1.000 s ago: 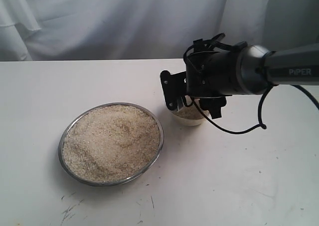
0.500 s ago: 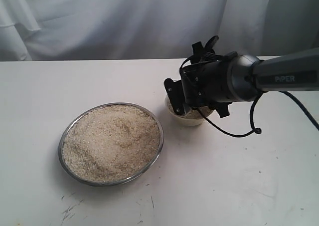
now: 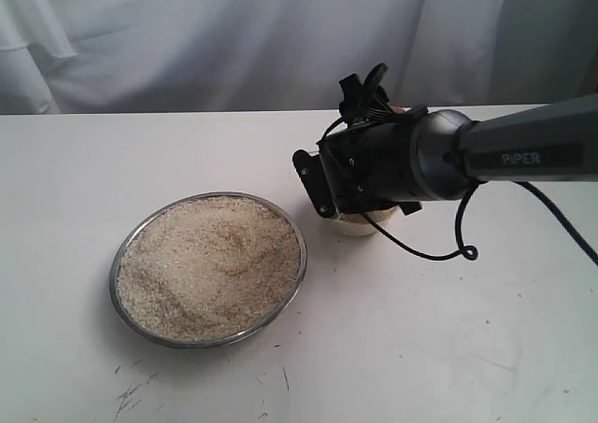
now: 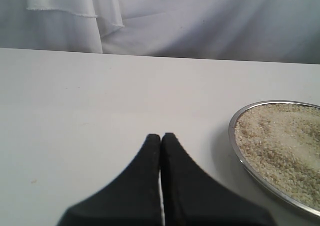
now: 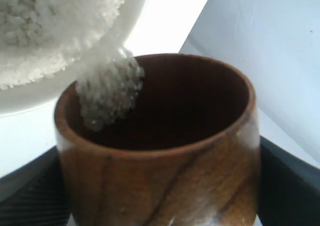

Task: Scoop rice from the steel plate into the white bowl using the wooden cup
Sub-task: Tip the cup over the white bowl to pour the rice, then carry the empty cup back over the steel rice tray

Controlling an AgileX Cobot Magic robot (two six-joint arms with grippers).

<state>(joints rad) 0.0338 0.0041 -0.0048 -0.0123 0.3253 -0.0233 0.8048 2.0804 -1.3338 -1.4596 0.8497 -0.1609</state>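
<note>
Now the right gripper (image 3: 322, 190) has rolled further over the bowl (image 3: 360, 223), hiding more of it. Its jaws pinch the tipped cup (image 5: 165, 171), and rice (image 5: 107, 94) spills from the cup's lip into the bowl. The plate (image 3: 114, 278) lies unmoved beside the bowl. The left gripper (image 4: 161, 142) has its jaws pressed together.
</note>
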